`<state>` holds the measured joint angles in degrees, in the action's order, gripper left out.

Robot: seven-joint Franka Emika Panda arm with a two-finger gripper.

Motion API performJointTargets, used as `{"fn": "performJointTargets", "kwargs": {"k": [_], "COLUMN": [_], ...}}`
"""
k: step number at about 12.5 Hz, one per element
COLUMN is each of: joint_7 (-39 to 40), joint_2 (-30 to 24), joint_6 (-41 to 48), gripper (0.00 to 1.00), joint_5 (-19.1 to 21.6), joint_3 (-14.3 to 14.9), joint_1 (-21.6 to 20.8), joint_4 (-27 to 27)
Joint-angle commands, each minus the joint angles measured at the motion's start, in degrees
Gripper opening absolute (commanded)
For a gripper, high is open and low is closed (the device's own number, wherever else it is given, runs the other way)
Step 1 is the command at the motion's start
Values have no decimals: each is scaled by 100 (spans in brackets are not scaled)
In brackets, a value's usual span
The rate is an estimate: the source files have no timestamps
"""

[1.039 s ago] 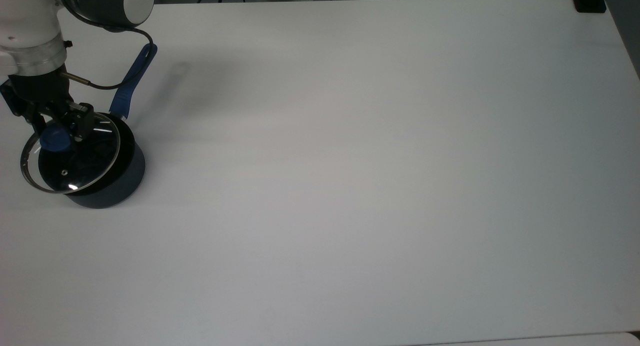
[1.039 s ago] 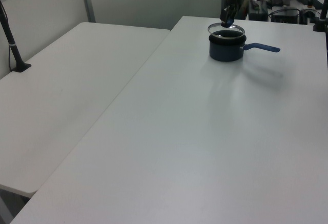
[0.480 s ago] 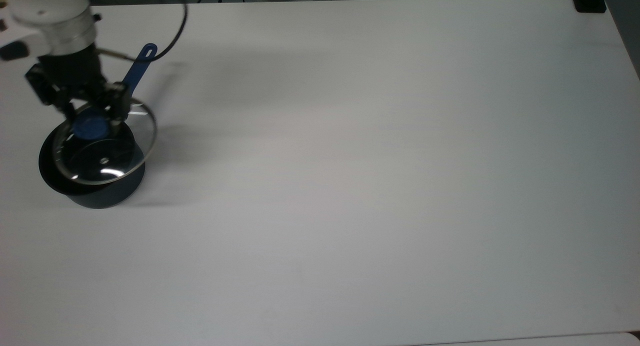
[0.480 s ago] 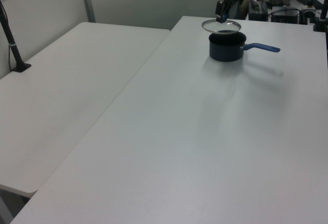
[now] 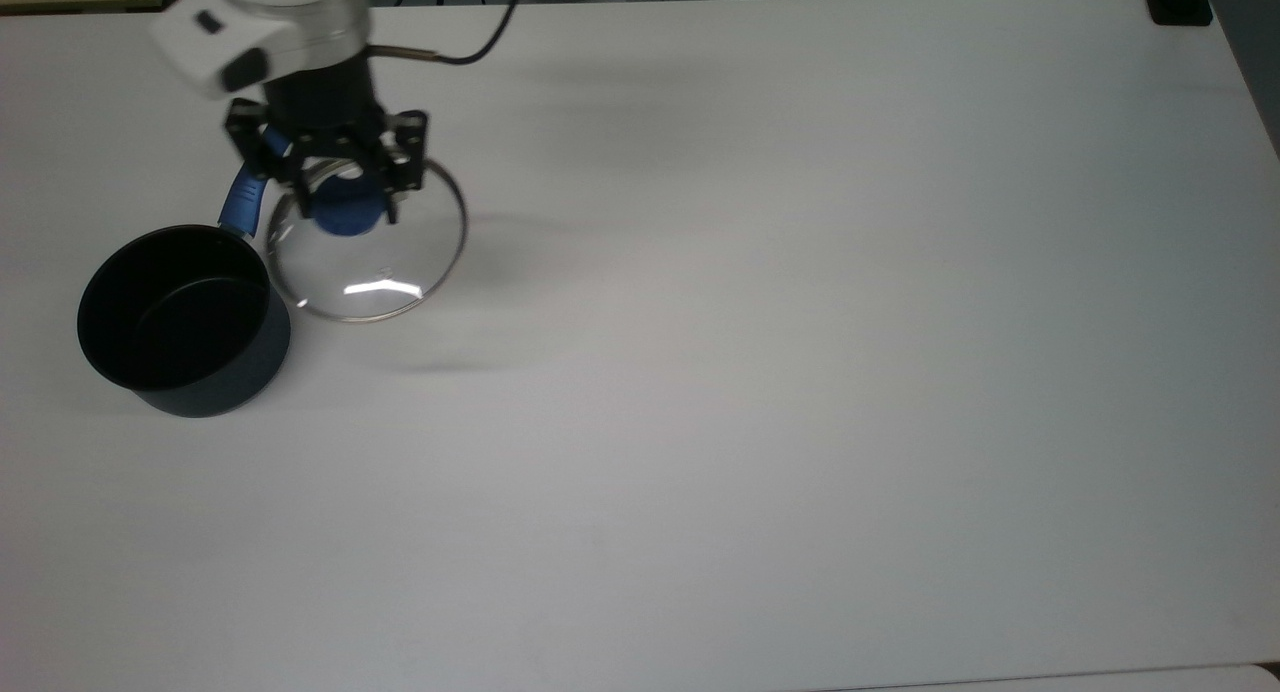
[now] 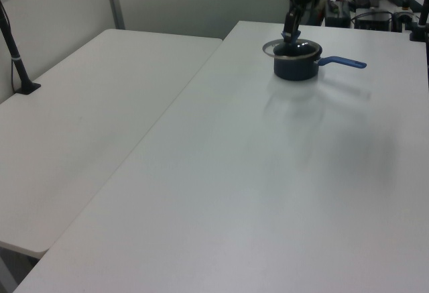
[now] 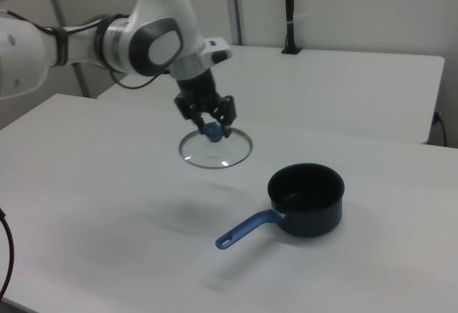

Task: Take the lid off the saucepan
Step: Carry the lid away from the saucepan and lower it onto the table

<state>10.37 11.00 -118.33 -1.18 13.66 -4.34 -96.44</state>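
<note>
Lid hangs in the air over a plain white bench, a second white table beyond it in the right view. It is clear glass with a thin steel rim; the tool is clamped on its blue knob. The open saucepan sits just beside it at the top view's left. The right view shows the saucepan's whole long handle.

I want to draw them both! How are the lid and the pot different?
The lid is see-through glass with a shiny rim; the saucepan is dark, with a black inside. The lid hangs in the air, held by the gripper; the saucepan sits on the table. The lid has a knob, the saucepan a long handle. Both are round with blue parts.
</note>
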Motion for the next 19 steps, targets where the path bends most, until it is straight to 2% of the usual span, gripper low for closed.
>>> {"fn": "performJointTargets", "kwargs": {"k": [1,3,6,9,12,16,18,19], "joint_7": [-350,-640,-949,-1474,-2458,-2978,-3181,-3234], "joint_2": [-669,-819,-837,-758,-601,-267,-126,-125], "joint_6": [-145,-627,-1067,-1209,-1482,-1693,-1815,-1825], "gripper": [57,57,57,57,57,56,56,56], "joint_5": [-426,-628,-884,-1094,-1805,-1789,-1780,-1780], "joint_3": [93,93,93,32,-152,-179,-380,-390], "joint_1": [-540,-778,-1024,-1104,-1209,-1315,-1254,-1254], "joint_4": [-1024,-1612,-2105,-2247,-2502,-2494,-2494,-2494]}}
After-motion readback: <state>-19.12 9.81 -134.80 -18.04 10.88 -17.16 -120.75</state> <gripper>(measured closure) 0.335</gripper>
